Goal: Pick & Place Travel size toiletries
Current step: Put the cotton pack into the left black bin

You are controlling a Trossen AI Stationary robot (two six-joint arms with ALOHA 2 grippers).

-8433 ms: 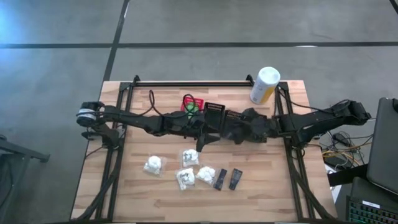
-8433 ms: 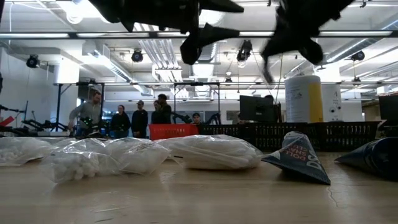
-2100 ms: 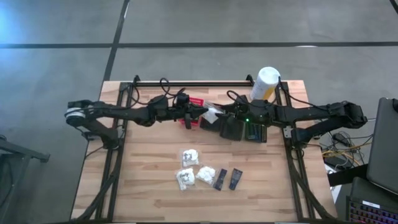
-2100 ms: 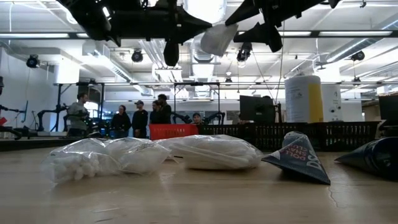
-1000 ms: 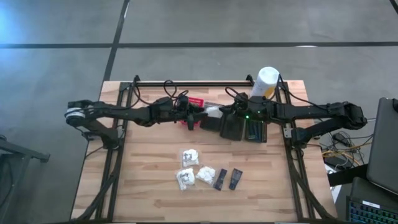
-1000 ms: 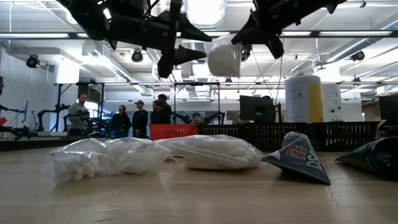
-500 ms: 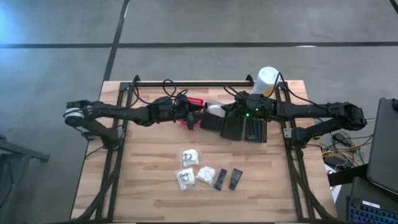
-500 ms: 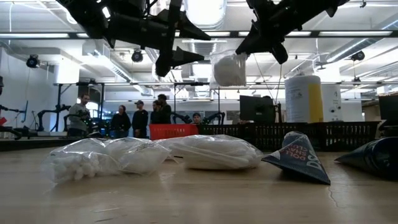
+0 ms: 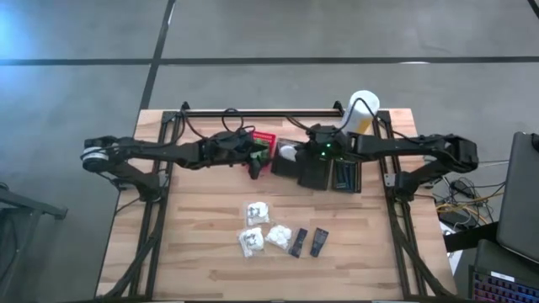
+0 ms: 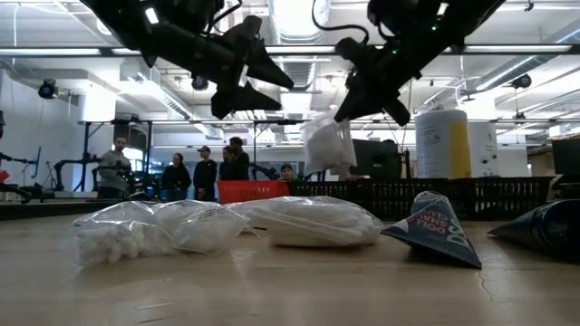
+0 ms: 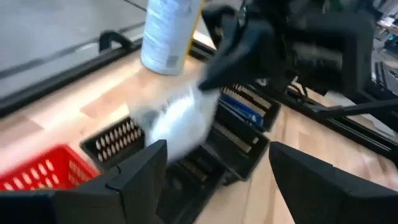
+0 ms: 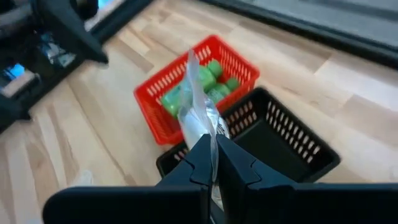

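Note:
My right gripper (image 12: 210, 163) is shut on a white crinkly pouch (image 10: 328, 145) that hangs above a black slotted basket (image 12: 283, 149). The pouch also shows in the high view (image 9: 289, 153) and in the left wrist view (image 11: 180, 118). My left gripper (image 11: 217, 180) is open and stands a little to the pouch's left, by the red basket (image 9: 263, 138), touching nothing. Green packets (image 12: 206, 79) lie in the red basket. Three more white pouches (image 9: 256, 212) and two black packets (image 9: 308, 241) lie flat on the table's near half. My right gripper pinches the pouch by its flat upper edge (image 12: 200, 124) between the two fingers, coming from above and slanting down. The pouch hangs below the fingers, lifted clear, with its bulging lower part (image 10: 326, 152) above the black basket.
A tall white-and-yellow canister (image 9: 360, 114) stands at the far right edge. Further black baskets (image 9: 337, 175) sit under the right arm. Bare wood lies at the table's near left (image 9: 194, 252). People stand in the room beyond the table (image 10: 172, 177).
My right gripper has moved down and slightly toward the table's left, staying shut on the pouch. The pouch has come down with it and now hangs lower, over the black basket. My left gripper has drawn back a little toward the table's left.

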